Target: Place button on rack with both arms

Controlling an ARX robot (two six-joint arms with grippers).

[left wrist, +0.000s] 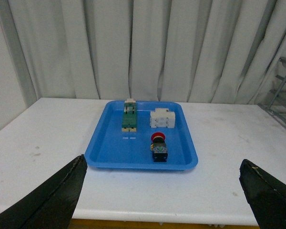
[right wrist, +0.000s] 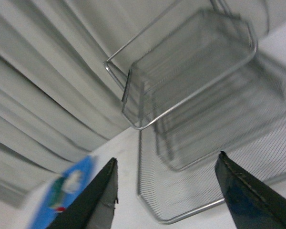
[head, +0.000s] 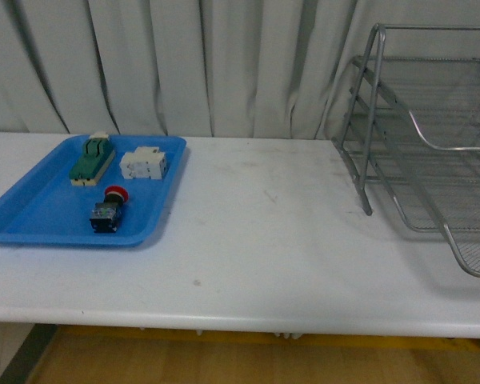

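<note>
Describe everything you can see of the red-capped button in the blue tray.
The button is small: a round red mushroom cap on a dark blocky body with bluish, shiny sides. It appears to lie on its side in the blue tray, near the front rim, cap toward the curtain. It touches only the tray; the white block and green switch sit apart behind it. Nothing grips it.

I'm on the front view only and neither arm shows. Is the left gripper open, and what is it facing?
Observer: The left gripper is open and empty; its wrist view faces the blue tray with the button in it.
Operator: And the right one?
Observer: The right gripper is open and empty too, aimed at the rack; that view is blurred.
Operator: Anything in the top tier?
Observer: The top tier looks empty from there, though the blur leaves doubt.
</note>
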